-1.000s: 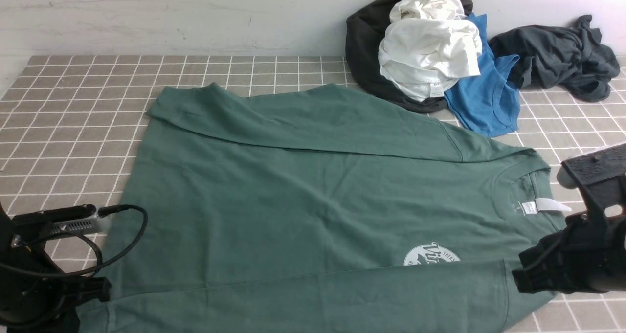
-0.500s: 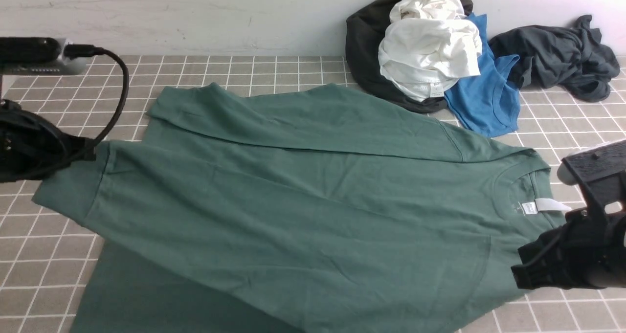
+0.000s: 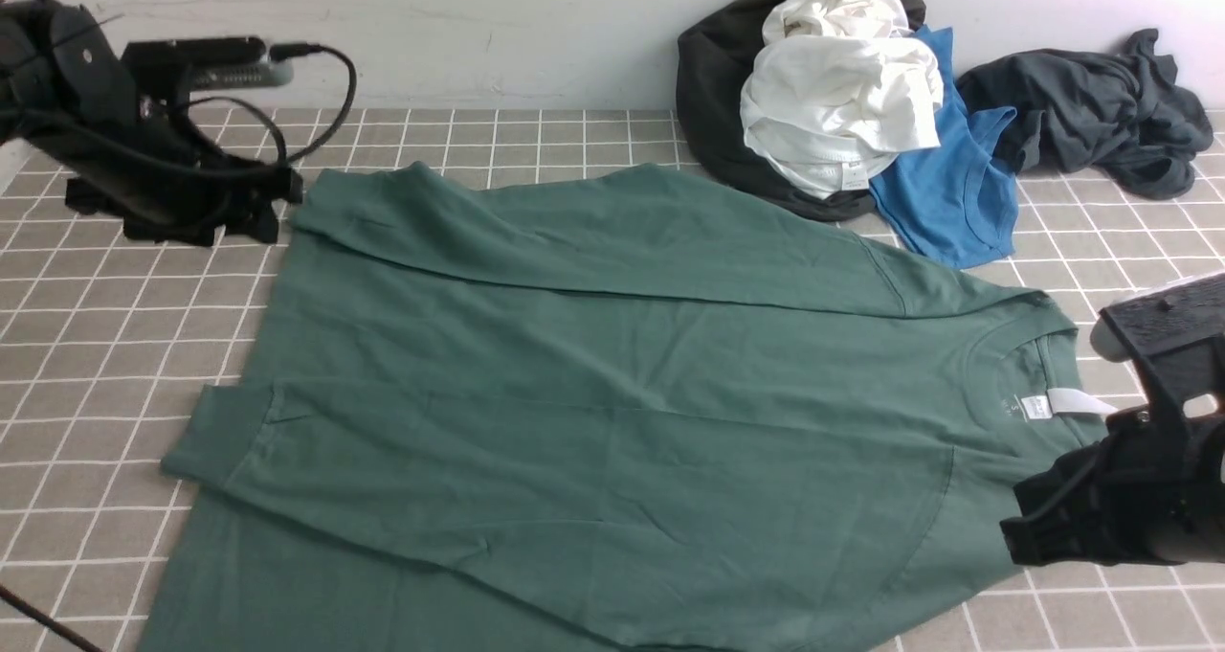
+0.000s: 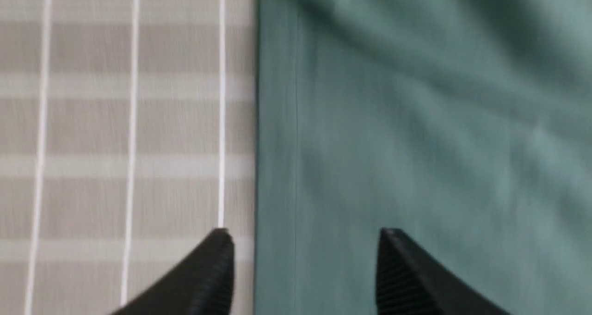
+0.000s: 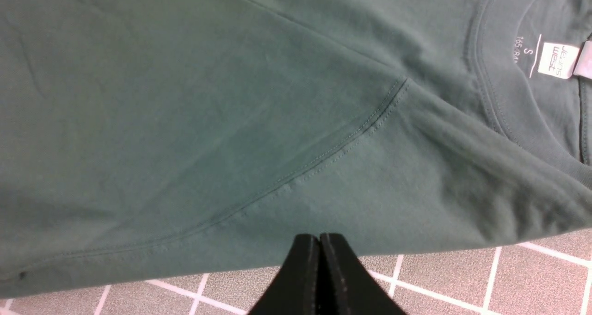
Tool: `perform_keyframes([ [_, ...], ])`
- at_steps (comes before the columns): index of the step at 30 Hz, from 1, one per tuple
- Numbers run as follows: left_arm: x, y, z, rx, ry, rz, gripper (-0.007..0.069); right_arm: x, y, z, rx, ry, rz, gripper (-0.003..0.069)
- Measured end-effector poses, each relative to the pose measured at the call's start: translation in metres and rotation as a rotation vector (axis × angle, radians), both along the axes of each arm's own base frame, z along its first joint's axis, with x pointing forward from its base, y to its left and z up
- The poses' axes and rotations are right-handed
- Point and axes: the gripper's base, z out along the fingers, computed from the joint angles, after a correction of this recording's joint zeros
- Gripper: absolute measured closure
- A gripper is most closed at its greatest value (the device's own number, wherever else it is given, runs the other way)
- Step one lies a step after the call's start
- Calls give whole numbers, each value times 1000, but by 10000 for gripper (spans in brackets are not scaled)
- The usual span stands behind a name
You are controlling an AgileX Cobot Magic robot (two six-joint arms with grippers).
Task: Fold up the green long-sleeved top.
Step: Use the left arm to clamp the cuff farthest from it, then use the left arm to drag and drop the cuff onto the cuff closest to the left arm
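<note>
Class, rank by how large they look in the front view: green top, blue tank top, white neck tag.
Largest: green top
Middle: blue tank top
Smallest: white neck tag

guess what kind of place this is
Perhaps a laundry-folding or robot test station: a green top spread on a grid-patterned surface, heaped clothes behind it, and a plain white wall.

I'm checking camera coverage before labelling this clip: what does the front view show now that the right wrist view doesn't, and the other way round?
Front only: blue tank top, crumpled white cloth, left gripper.

Right wrist only: legible size "S" print, shut black fingertips of the right gripper.

Both: green long-sleeved cotton top, grid-patterned tablecloth.
</note>
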Motion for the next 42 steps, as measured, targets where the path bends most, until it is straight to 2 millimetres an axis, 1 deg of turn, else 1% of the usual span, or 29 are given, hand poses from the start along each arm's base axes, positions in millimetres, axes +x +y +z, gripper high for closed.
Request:
perform_keyframes([
  [1,15,1,0,-13,-19,17,185,0,0,0,-1,0,1,669],
  [2,24,1,-2,-21,-23,27,176,0,0,0,-3,-2,3,669],
  [4,44,3,-12,-29,-24,32,177,0,0,-1,-9,-10,11,669],
  [5,46,3,-14,-29,-24,32,177,0,0,-1,-10,-11,13,669],
  [6,60,3,-30,-36,-6,37,179,-1,0,-3,-14,-12,18,669],
  [7,70,5,-36,-42,-10,45,182,-1,-1,-4,-19,-15,25,669],
  [10,89,10,-63,-70,3,89,199,-1,-1,-5,-24,-20,32,669],
  [11,91,11,-68,-72,10,93,200,-1,-1,-5,-24,-21,32,669],
  [12,98,14,-80,-88,12,121,204,-1,-1,-5,-24,-24,33,669],
  [13,102,16,-84,-93,5,133,209,-1,-1,-5,-24,-24,33,669],
  [14,106,18,-94,-100,6,147,219,-1,-1,-5,-24,-24,33,669],
  [15,109,19,-99,-103,0,155,229,-1,-1,-5,-22,-26,32,669],
  [16,110,19,-98,-103,-5,155,236,-1,-1,-5,-21,-26,31,669],
  [18,114,21,-104,-103,-27,163,309,-1,0,-4,-18,-30,30,669],
  [20,116,21,-104,-104,-42,165,411,0,0,-4,-16,-36,29,669],
  [21,116,21,-104,-104,-42,165,411,0,0,-4,-16,-37,29,669],
  [22,116,21,-104,-103,-47,164,508,0,0,-4,-14,-42,28,669],
  [23,116,21,-104,-100,-48,160,572,0,0,-4,-14,-44,29,669],
  [24,116,20,-104,-99,-48,157,578,0,0,-4,-14,-44,29,669],
  [26,115,19,-96,-82,-55,132,619,0,0,-4,-15,-46,31,669],
  [28,113,18,-87,-76,-53,118,622,1,0,-4,-19,-47,34,669],
  [33,92,10,-9,-30,-67,24,622,1,-2,-4,-57,-59,57,669],
  [34,89,10,-3,-28,-60,18,622,1,-2,-4,-58,-60,57,669],
  [36,64,1,31,-8,42,-55,622,1,-2,-4,-67,-62,62,669],
  [38,48,-6,47,19,99,-124,622,1,-2,-4,-67,-63,62,669],
  [39,46,-7,48,21,102,-130,622,1,-2,-4,-67,-63,62,669],
  [40,29,-14,57,48,132,-173,622,1,-2,-4,-67,-61,63,669],
  [41,21,-17,63,61,140,-184,622,1,-2,-4,-67,-61,63,669],
  [42,8,-21,59,78,192,-194,622,1,-2,-4,-67,-62,62,669],
])
